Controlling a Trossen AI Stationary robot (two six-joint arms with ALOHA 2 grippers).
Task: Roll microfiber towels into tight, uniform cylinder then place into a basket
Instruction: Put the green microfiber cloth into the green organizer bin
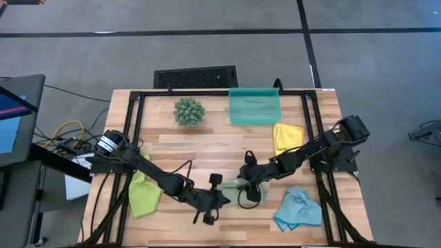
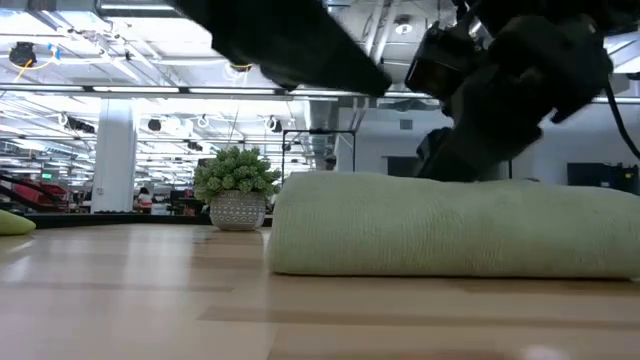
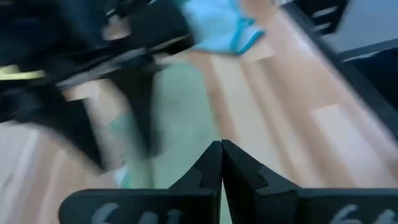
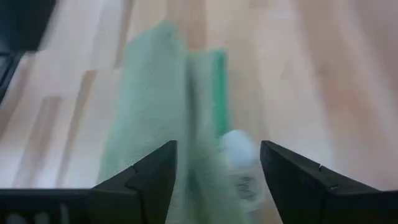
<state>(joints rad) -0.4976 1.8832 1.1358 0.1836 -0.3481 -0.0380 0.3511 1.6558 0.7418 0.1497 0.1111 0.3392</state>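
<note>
A sage green towel [image 1: 251, 193] lies near the table's front middle, rolled into a low cylinder [image 2: 450, 225] resting on its side. My right gripper [image 4: 217, 149] is open above it, one finger over the roll [image 4: 186, 99] and the other past its edge. My left gripper [image 3: 221, 146] is shut at the roll's left end [image 1: 224, 198]. The lime green towel [image 1: 143, 193] lies at the front left, the yellow one [image 1: 287, 136] at the right and the light blue one [image 1: 298, 209] at the front right. The teal basket [image 1: 255, 105] stands at the far edge. My left gripper's shut fingertips slant down toward the table's right, at the sage roll's left end [image 3: 180, 124]; I cannot tell whether they touch it. My right gripper's open fingers [image 4: 155, 174] come slanting down from the right and stand over the roll's edge; I cannot tell whether they touch it.
A spiky green plant ball [image 1: 189, 111] stands at the far middle, left of the basket, and also shows in the low view [image 2: 237, 185]. A black slotted grille [image 1: 196, 76] lies beyond the far edge. Bare wood lies between the plant and the arms.
</note>
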